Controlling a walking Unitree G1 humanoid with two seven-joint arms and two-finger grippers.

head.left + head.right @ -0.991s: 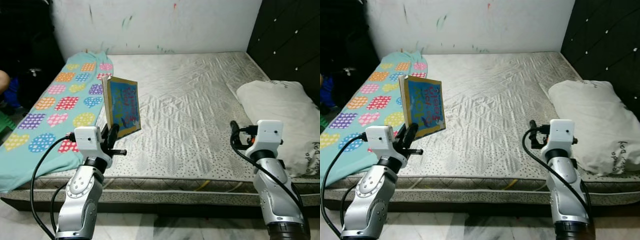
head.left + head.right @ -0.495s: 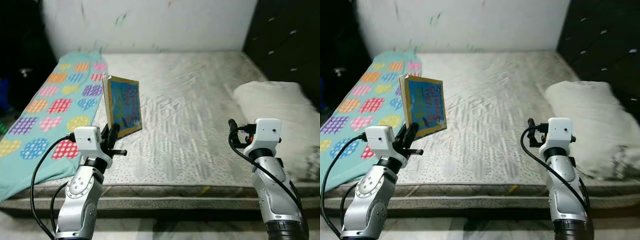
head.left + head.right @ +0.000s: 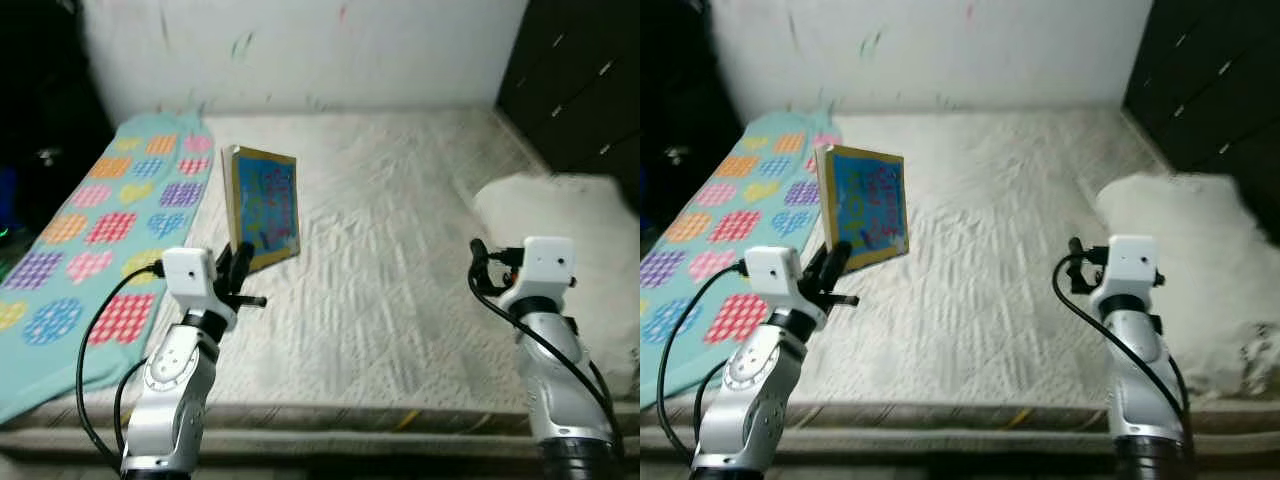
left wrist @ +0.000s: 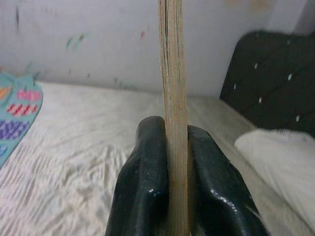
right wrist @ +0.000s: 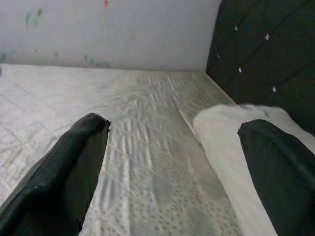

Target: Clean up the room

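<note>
L gripper (image 3: pixel 238 270) clamped on thin blue-and-yellow picture book (image 3: pixel 263 205), upright over grey mattress (image 3: pixel 400 250).
Stiff, light; pinched at 6 o'clock edge, may swing. R gripper (image 5: pixel 172 162) w/ jaws apart, idle.

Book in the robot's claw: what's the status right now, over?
Left gripper shut on the book, upright above the mattress. Right gripper open, holding nothing, near the pillow. Heart-patterned blanket lies at left; nothing in the way.
</note>
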